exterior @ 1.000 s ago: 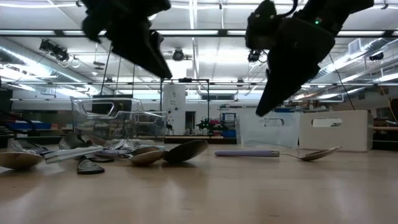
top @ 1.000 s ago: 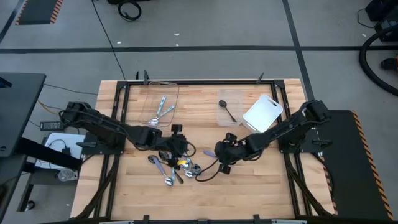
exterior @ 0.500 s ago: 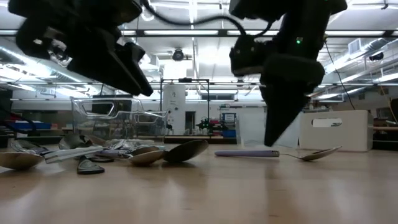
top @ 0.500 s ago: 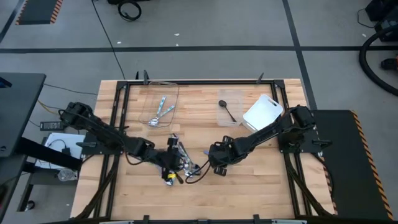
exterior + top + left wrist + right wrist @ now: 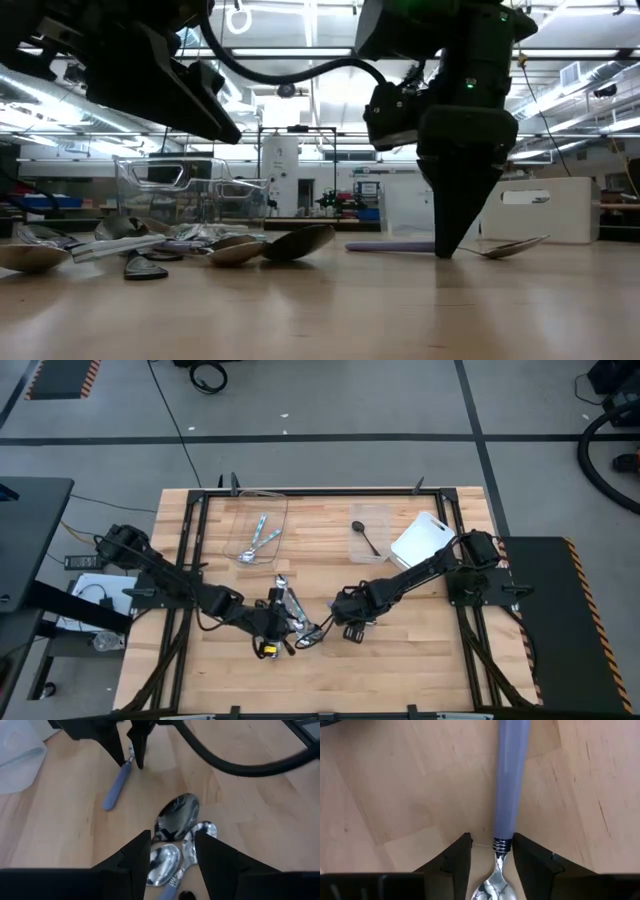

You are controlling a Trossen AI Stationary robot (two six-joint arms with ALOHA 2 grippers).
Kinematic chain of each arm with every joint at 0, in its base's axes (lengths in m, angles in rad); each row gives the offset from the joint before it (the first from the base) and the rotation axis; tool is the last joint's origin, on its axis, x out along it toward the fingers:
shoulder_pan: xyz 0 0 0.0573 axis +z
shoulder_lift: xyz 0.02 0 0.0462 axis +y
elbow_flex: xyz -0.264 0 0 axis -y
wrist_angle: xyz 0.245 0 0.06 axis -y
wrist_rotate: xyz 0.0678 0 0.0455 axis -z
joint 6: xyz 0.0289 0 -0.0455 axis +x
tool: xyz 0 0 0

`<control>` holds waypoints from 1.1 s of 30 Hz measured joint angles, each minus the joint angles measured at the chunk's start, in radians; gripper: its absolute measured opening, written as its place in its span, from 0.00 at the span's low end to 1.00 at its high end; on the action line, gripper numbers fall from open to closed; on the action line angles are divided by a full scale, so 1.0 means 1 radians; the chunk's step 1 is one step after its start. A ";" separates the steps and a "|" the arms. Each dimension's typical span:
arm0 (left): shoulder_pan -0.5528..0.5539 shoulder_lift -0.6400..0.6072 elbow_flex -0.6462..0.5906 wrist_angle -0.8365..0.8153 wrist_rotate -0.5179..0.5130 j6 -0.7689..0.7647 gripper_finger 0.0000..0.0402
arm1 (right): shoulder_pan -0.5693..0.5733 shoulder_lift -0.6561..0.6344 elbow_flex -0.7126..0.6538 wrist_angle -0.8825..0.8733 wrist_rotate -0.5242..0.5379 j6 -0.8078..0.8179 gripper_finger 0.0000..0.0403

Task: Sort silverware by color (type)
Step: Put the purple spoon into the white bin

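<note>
Jaws: right gripper (image 5: pixel 491 851) jaws apart, tips down on the worktop (image 5: pixel 400 670), straddling the neck of a blue-handled spoon (image 5: pixel 509 795) lying flat just beside the spoon pile (image 5: pixel 290 622). Left gripper (image 5: pixel 172 851) jaws apart, hovering over the pile's shiny bowls. Two blue-handled spoons (image 5: pixel 258 538) in one clear container (image 5: pixel 283 510); a dark spoon (image 5: pixel 366 536) in another (image 5: pixel 382 510).

Blue-handled spoon (image 5: pixel 509 790) lies flat beside heaped spoons (image 5: pixel 285 622).
</note>
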 joint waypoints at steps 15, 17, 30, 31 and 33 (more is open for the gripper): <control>0.002 0.000 0.000 -0.026 0.001 0.002 0.40 | -0.009 -0.019 0.004 -0.024 -0.042 0.017 0.09; 0.002 0.000 0.000 -0.033 -0.001 0.002 0.40 | -0.012 -0.039 -0.001 -0.062 -0.047 0.020 0.09; 0.002 0.000 0.000 -0.066 -0.029 -0.007 0.40 | -0.024 -0.223 0.002 -0.221 0.135 0.100 0.09; 0.002 0.000 0.000 -0.066 -0.029 -0.007 0.40 | -0.025 -0.246 0.002 -0.242 0.163 0.115 0.09; 0.002 0.000 0.000 -0.066 -0.030 -0.007 0.40 | -0.026 -0.290 0.003 -0.279 0.213 0.133 0.09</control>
